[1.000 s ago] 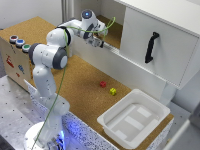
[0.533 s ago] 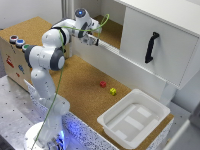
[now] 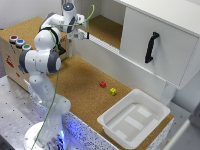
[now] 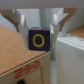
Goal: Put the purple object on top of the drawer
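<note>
In the wrist view a purple cube [image 4: 39,39] with a yellow ring on its face sits between my two fingers [image 4: 19,24], and the gripper [image 4: 39,34] is shut on it. In the exterior view the gripper [image 3: 81,35] is at the far back, above the white ledge [image 3: 102,52] beside the cork floor. The cube is too small to make out there. The drawer [image 3: 165,55] is the wooden box at the exterior view's left, apart from the gripper. Its flat top [image 3: 170,11] has coloured buttons.
A small red block [image 3: 102,84] and a yellow block [image 3: 113,91] lie on the cork floor [image 3: 80,85]. A white tray [image 3: 120,131] stands at the front right. The drawer's wooden box with coloured buttons [image 3: 17,42] is at the left.
The gripper, still shut on the purple cube, has moved toward the exterior view's left at about the same height. Nothing else has moved.
</note>
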{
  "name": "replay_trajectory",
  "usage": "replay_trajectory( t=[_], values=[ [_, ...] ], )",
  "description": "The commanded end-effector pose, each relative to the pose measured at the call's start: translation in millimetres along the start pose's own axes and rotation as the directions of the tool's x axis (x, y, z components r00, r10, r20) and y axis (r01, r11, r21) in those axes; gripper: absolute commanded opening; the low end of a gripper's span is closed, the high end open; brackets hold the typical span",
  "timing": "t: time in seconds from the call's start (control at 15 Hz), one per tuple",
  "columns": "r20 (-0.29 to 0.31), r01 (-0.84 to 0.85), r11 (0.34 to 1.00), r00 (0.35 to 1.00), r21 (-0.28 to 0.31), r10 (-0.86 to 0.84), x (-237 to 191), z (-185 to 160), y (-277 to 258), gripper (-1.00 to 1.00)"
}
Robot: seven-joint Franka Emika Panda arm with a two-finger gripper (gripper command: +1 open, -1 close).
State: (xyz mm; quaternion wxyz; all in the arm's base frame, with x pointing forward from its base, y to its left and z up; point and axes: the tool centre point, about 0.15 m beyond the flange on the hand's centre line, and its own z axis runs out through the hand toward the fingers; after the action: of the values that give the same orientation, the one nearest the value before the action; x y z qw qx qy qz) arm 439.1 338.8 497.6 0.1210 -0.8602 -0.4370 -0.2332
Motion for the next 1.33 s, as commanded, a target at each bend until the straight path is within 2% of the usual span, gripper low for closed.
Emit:
replay_trajectory(
  t=[0.0, 0.13, 0.27, 0.4, 0.67, 1.0, 1.27],
  values=[
    [0.097, 0.165, 0.941, 0.975, 0.296, -0.202, 16, 6, -42, -1.0],
    [0.088, 0.211, 0.912, 0.962, 0.353, -0.257, 24, 18, -56, -1.0],
    [0.088, 0.245, 0.891, 0.95, 0.383, -0.3, 29, 29, -63, -1.0],
    [0.074, 0.315, 0.859, 0.924, 0.403, -0.374, 33, 43, -73, -1.0],
    [0.006, 0.517, 0.749, 0.821, 0.414, -0.57, 24, 62, -95, -1.0],
    [-0.077, 0.549, 0.696, 0.807, 0.463, -0.586, 16, 80, -95, -1.0],
    [-0.117, 0.575, 0.667, 0.792, 0.475, -0.6, 25, 90, -96, -1.0]
  ],
)
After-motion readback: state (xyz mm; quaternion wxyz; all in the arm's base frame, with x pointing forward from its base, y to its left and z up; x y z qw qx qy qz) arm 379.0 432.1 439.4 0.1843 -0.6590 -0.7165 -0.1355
